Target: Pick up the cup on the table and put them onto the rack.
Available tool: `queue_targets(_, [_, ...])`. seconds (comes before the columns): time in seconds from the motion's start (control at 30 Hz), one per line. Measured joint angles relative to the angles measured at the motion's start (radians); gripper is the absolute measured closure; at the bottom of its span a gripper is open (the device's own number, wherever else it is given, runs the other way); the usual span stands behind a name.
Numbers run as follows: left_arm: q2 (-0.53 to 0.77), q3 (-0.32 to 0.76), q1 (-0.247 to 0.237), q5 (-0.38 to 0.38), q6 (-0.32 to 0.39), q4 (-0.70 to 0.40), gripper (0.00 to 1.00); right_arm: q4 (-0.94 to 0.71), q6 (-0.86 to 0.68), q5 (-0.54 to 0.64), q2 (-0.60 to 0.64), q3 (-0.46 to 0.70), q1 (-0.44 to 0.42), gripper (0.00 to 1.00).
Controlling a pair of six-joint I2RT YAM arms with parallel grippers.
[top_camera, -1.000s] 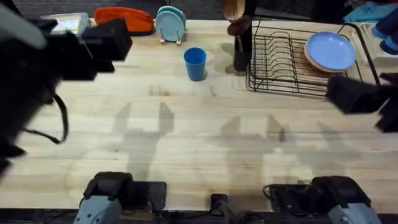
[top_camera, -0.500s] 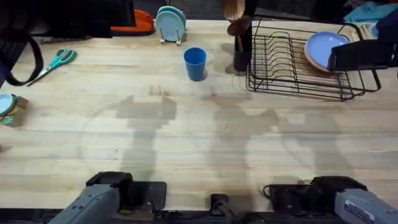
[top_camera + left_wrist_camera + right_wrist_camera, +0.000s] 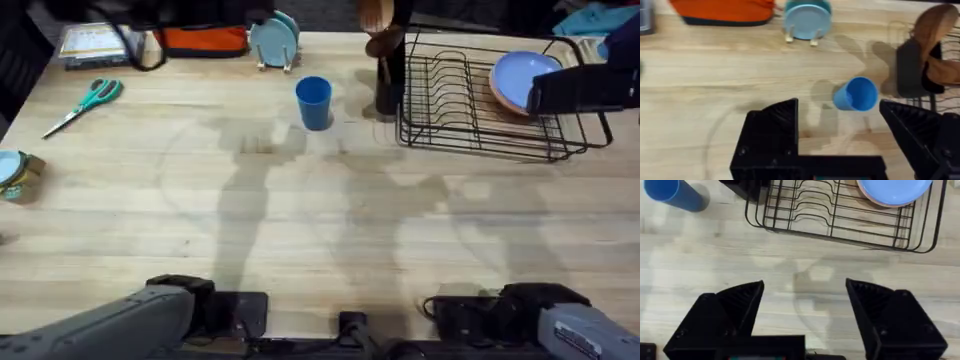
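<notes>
Both tools gape wide; overhead shows scissors [image 3: 83, 103], while the cup [image 3: 856, 94] stands beside the rack [image 3: 840, 210].

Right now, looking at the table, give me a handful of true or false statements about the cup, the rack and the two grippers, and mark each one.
1. The cup stands upright on the table. True.
2. The cup is already inside the rack. False: it stands on the table, apart from the rack, on the far side of the dark spoon holder.
3. A light blue plate sits in the rack. True.
4. The left gripper is shut on the cup. False: its jaws are open, with the cup ahead of them.
5. The right gripper is open and holds nothing. True.
</notes>
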Motion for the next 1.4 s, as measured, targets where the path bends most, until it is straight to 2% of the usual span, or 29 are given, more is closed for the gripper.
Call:
queue_targets(0.2, [0.078, 0.0, -0.078, 0.0, -0.069, 0.022, 0.008, 0.0, 0.0, 0.0, 0.0, 0.0, 0.0, 0.009])
queue_targets(0.33, [0.134, 0.0, -0.101, 0.0, -0.123, 0.022, 0.006, 0.0, 0.0, 0.0, 0.0, 0.0, 0.0, 0.009])
queue_targets(0.5, [0.191, 0.0, -0.125, 0.0, -0.149, 0.022, 0.007, 0.0, 0.0, 0.0, 0.0, 0.0, 0.0, 0.009])
queue_targets(1.2, [0.365, 0.0, -0.127, 0.0, -0.159, 0.036, 0.006, 0.0, 0.0, 0.0, 0.0, 0.0, 0.0, 0.009])
queue_targets(1.4, [0.405, 0.0, -0.127, -0.031, -0.159, 0.037, 0.006, 0.0, 0.0, 0.0, 0.0, 0.0, 0.0, 0.009])
